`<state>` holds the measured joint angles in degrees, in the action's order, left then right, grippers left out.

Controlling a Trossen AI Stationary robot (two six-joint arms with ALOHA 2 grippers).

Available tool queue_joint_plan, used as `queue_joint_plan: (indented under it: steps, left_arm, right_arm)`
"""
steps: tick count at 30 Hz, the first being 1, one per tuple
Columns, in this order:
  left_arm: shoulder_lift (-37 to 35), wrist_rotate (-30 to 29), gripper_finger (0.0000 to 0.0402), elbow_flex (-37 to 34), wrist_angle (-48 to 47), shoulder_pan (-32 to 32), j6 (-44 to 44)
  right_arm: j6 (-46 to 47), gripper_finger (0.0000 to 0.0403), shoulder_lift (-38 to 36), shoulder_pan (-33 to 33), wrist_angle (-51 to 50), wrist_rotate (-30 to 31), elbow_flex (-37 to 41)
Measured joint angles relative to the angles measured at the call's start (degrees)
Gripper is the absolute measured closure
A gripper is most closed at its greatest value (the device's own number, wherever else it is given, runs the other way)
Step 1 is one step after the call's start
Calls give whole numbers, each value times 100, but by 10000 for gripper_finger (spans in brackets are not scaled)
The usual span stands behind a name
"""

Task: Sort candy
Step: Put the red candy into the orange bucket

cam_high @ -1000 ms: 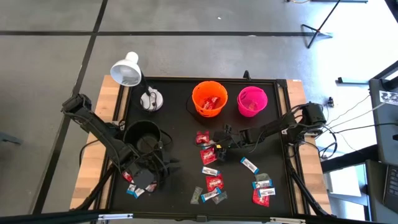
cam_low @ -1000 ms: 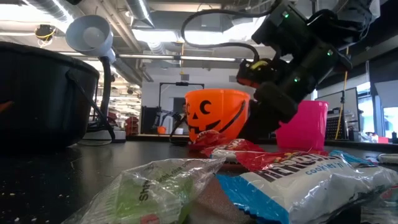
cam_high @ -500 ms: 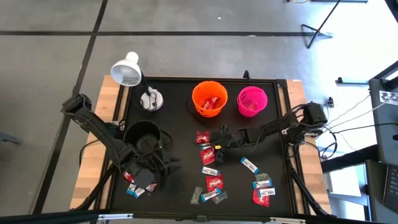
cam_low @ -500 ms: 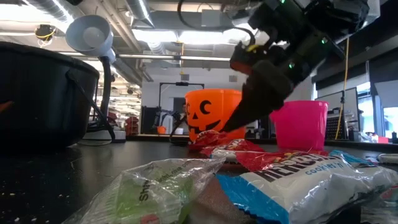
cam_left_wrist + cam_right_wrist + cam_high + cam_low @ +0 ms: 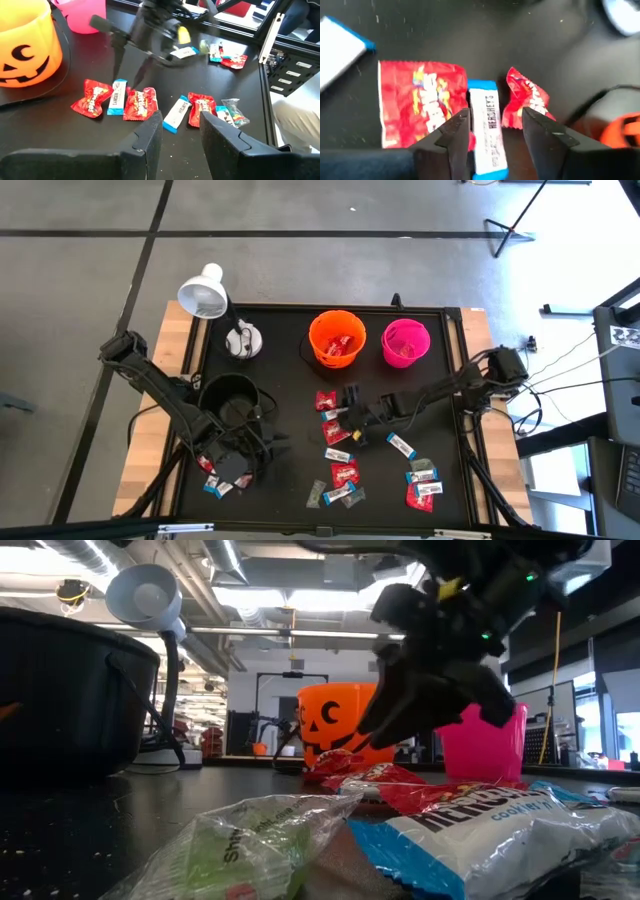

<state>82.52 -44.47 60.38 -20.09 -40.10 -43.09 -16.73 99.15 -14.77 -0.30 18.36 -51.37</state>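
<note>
black table (image 5: 290, 360), right gripper (image 5: 345, 410) spread open over candy
its wrist view alone shows a blue-and-white bar (image 5: 487, 127) between the fingers; left gripper (image 5: 232, 467), part-open, waits at seven o'clock

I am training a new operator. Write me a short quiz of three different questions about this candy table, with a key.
1. True or false: the right gripper stands open over a blue-and-white candy bar.
2. Which bucket stands nearest the white lamp? A) orange bucket B) pink bucket C) black bucket
3. Fill in: in the right wrist view, the wrappers on either side of the blue-and-white candy bar are ____.

Key
1. True; the bar lies flat between two red candies, not lifted.
2. C, the black bucket; the orange bucket and pink bucket stand farther along the table's back edge.
3. red
</note>
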Motion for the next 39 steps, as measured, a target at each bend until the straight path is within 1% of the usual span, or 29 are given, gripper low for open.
queue_joint_plan:
  steps: [4, 12, 20, 25, 29, 33, 39]
  left_arm:
    - [0, -28, 280, 0, 4, 13, -2]
    - [0, -32, 280, 0, 4, 13, 17]
    - [0, -107, 280, 1, 2, 13, 15]
    - [0, -109, 280, 2, 13, 30, 15]
    - [0, -113, 280, 1, 11, 35, 15]
    - [0, -128, 280, 0, 8, 33, 17]
    - [0, -137, 280, 1, -27, 44, 13]
  right_arm:
    - [-577, 219, 4, -108, 4, 810, -2]
    - [-1162, 219, 50, -90, -38, 1141, -2]
    - [-1207, 219, 190, 75, -86, 1140, 9]
    - [-1231, 219, 497, 62, 140, 1103, -3]
    - [-1284, 219, 764, 100, 452, 1222, -7]
    - [-1318, 219, 885, 102, 833, 1284, -7]
    - [-1369, 219, 892, 97, 954, 1373, -4]
